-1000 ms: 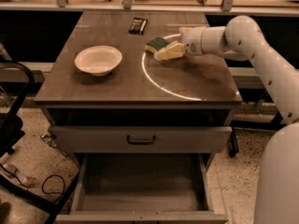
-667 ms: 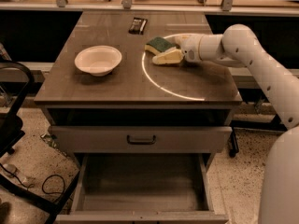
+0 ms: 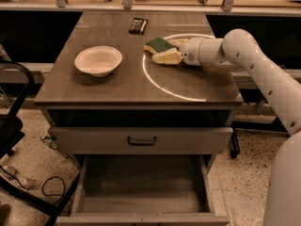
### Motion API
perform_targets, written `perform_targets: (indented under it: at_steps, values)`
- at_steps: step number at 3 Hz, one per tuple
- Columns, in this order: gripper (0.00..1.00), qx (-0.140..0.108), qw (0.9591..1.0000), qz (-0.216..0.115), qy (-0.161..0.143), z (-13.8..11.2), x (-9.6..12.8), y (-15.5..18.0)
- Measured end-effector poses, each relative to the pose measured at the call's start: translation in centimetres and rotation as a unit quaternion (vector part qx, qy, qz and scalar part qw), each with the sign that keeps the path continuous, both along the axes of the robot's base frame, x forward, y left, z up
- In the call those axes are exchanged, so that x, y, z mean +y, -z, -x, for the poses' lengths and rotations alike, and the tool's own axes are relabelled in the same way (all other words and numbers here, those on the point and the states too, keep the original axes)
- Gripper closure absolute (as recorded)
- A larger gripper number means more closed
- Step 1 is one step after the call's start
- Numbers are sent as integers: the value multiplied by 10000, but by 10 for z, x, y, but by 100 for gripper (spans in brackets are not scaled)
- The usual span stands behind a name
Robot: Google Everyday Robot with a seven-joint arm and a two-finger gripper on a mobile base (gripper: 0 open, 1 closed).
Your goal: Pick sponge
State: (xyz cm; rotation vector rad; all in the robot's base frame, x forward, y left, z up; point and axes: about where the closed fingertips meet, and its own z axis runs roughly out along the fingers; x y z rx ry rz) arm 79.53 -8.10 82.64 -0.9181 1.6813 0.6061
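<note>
The sponge [image 3: 158,45], dark green on top with pale yellow foam below, lies on the wooden table [image 3: 117,86] at its far middle, inside a bright ring of light. My gripper [image 3: 165,51] reaches in from the right on the white arm [image 3: 244,55]. Its pale fingers [image 3: 165,58] stand apart, one on each side of the sponge's right end, low over the table top. The sponge rests on the table.
A white bowl [image 3: 98,60] sits left of the sponge. A small black packet [image 3: 138,25] lies at the table's far edge. The bottom drawer [image 3: 141,192] stands open below the front. A black chair [image 3: 11,126] is at the left.
My gripper has moved left and lower, so its fingers now lie along the sponge. The sponge has shifted slightly left.
</note>
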Motion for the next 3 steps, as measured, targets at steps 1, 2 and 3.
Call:
perform_targets:
  at_steps: [1, 2, 3]
  values:
    - [86, 0, 10000, 0, 0, 0, 0, -3]
    - [100, 1, 10000, 0, -1, 0, 0, -3]
    - [100, 1, 10000, 0, -2, 0, 0, -3]
